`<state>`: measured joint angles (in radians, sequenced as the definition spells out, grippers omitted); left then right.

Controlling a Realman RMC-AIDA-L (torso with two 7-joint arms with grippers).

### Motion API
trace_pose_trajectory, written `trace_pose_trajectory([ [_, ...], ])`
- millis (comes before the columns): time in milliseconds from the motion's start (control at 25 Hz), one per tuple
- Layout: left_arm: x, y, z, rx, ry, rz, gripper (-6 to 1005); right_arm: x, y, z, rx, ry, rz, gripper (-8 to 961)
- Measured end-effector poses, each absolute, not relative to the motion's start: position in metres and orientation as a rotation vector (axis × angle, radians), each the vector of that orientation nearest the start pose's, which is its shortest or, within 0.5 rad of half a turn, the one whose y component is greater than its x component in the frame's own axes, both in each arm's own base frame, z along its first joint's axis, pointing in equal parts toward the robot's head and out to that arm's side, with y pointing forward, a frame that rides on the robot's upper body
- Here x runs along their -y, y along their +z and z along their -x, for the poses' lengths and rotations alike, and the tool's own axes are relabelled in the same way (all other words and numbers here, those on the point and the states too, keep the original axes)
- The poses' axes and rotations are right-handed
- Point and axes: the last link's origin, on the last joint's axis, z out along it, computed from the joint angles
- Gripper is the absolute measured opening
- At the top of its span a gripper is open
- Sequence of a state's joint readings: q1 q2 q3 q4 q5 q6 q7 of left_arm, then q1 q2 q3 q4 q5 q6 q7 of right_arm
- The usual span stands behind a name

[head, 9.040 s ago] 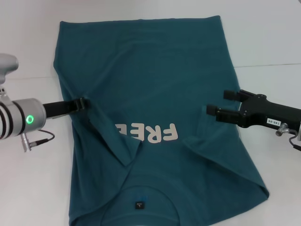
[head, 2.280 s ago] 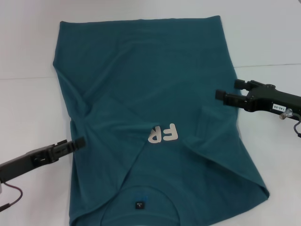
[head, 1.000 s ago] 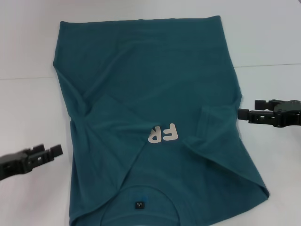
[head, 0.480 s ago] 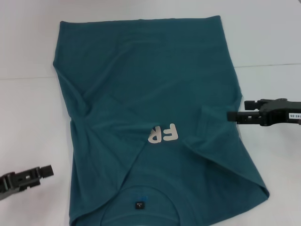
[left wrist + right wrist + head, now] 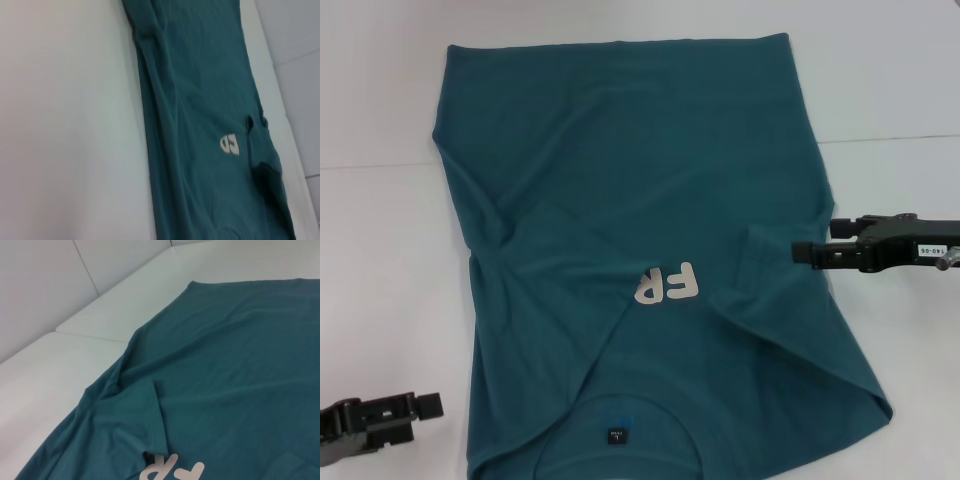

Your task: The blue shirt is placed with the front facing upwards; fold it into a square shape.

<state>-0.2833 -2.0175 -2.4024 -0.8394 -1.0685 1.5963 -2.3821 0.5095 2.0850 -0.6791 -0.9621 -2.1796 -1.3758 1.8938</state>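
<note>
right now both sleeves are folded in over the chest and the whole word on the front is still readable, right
Not quite. Both sleeves of the blue shirt are folded in, but the head view shows only the white letters "FR"; the folded left sleeve covers the rest of the word.

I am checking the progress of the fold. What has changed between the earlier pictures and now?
The left sleeve was folded over the letters, so only "FR" shows. The left gripper let go and withdrew toward the near left corner. The right gripper moved slightly outward to the blue shirt's right edge. The right sleeve fold stayed.
</note>
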Motion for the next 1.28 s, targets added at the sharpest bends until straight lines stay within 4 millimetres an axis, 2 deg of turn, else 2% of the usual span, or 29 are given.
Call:
trace_pose_trajectory([
  [280, -0.271, 0.04, 0.317, 2.046, -0.581, 2.163, 828, -0.369, 0.05, -0.281, -1.009, 0.422, 2.379, 928],
  [520, -0.274, 0.028, 0.301, 2.092, -0.454, 2.203, 828, -0.371, 0.051, -0.283, -0.989, 0.418, 2.365, 928],
  [960, -0.271, 0.026, 0.31, 2.145, -0.312, 2.137, 829, -0.374, 0.044, -0.281, -0.988, 0.423, 2.376, 928],
  [1280, -0.276, 0.021, 0.305, 2.127, -0.251, 2.166, 829, -0.374, 0.042, -0.283, -0.991, 0.42, 2.377, 928],
])
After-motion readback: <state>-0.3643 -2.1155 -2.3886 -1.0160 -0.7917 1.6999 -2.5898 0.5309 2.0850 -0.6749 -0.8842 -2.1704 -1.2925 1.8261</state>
